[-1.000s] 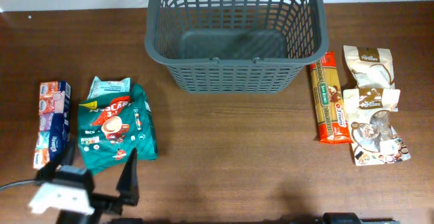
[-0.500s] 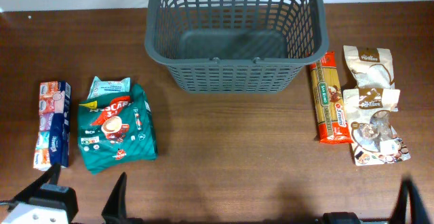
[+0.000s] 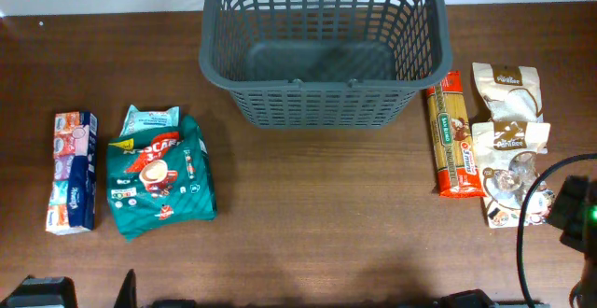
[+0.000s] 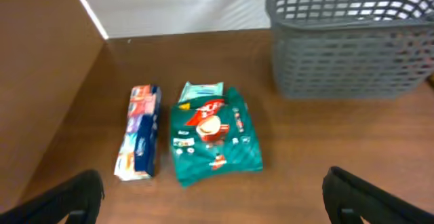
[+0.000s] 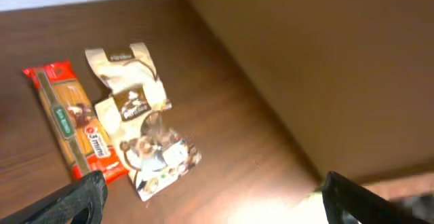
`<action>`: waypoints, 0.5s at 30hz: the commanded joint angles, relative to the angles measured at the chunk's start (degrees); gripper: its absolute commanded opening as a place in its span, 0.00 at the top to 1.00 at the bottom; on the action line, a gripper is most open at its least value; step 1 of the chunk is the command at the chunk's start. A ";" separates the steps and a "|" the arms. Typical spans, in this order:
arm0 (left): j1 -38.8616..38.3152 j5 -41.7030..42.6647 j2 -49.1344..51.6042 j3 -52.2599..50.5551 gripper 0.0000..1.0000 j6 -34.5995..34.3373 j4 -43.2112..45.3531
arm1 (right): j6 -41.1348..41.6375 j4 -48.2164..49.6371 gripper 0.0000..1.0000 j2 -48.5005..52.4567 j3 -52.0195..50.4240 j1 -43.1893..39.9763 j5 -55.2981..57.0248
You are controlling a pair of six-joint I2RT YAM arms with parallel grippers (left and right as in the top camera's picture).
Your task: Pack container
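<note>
Container (image 3: 322,103) stands on the counter (image 3: 308,215), green packet (image 3: 159,177) off to its left; left gripper (image 4: 213,182) and right gripper (image 5: 213,183) jaws gape wide, holding nothing.

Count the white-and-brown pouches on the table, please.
2, overlapping in a column right of the red pasta packet: far pouch, near pouch. Others may hide underneath.

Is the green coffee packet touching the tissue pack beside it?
Apart. The overhead view shows a strip of bare table between the green coffee packet and the tissue pack; the left wrist view shows the same gap.
</note>
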 commanded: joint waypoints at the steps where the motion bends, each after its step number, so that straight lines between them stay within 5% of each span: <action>1: -0.22 -2.71 1.05 0.35 0.01 0.70 -0.09 | 8.26 -0.39 0.01 -0.02 -0.66 0.52 -3.87; 15: -4.15 -4.26 0.90 0.35 0.01 0.70 -0.09 | 10.82 10.99 0.01 0.59 -18.18 -2.03 -4.13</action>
